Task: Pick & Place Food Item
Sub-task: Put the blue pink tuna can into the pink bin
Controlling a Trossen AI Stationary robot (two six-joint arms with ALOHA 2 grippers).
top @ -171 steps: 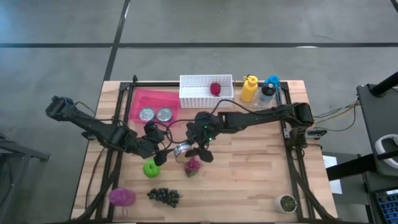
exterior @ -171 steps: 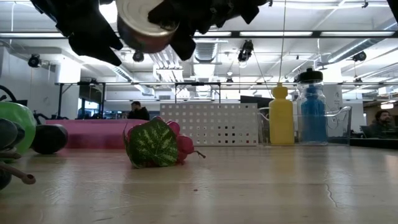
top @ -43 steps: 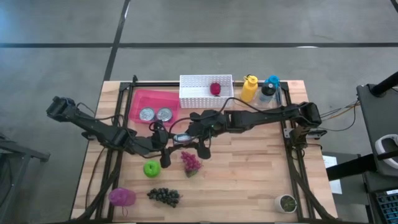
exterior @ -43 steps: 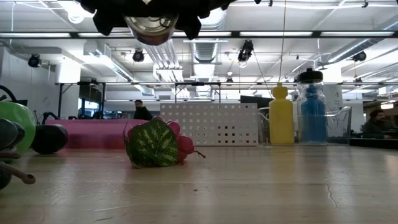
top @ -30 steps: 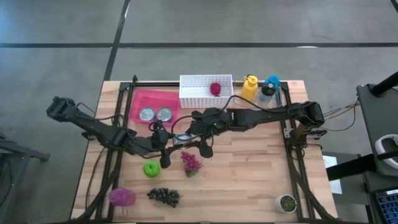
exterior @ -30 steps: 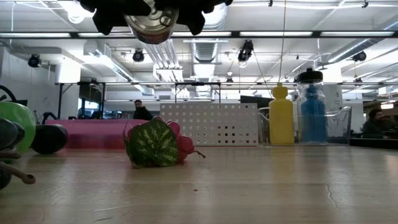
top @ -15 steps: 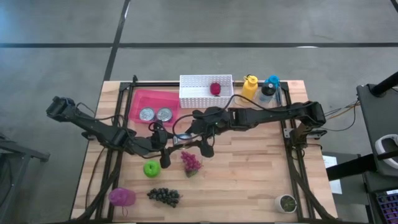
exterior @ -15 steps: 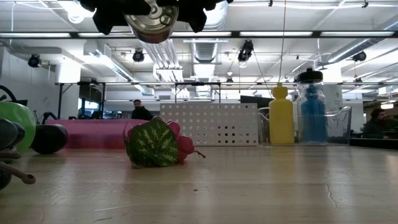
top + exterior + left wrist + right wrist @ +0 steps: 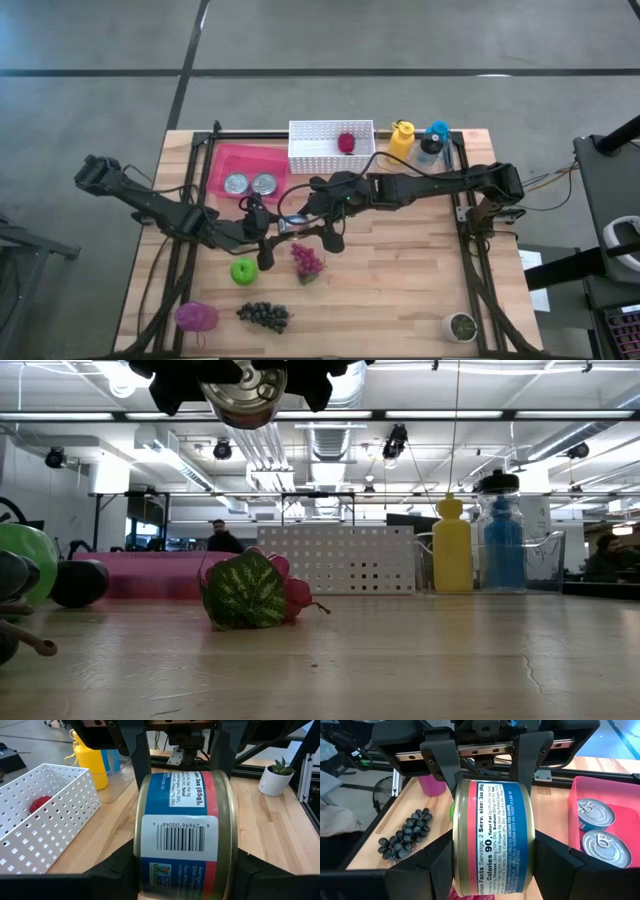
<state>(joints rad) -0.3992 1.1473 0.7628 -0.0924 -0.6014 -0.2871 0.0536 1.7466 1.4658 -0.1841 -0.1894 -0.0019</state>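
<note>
Both end effectors point(image 9: 285, 228) clamp can point(image 9: 493, 837), seemingly above table point(image 9: 420, 280).

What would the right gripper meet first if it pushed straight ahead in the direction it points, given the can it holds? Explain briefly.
The right gripper points at the left gripper, which grips the same can from the opposite side. The can would press into it first; no free path shows.

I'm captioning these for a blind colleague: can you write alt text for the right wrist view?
A food can is gripped from both sides at once, by the right gripper near the camera and the left gripper opposite. Beyond it lie dark grapes on the wooden table and two more cans in a pink tray.
</note>
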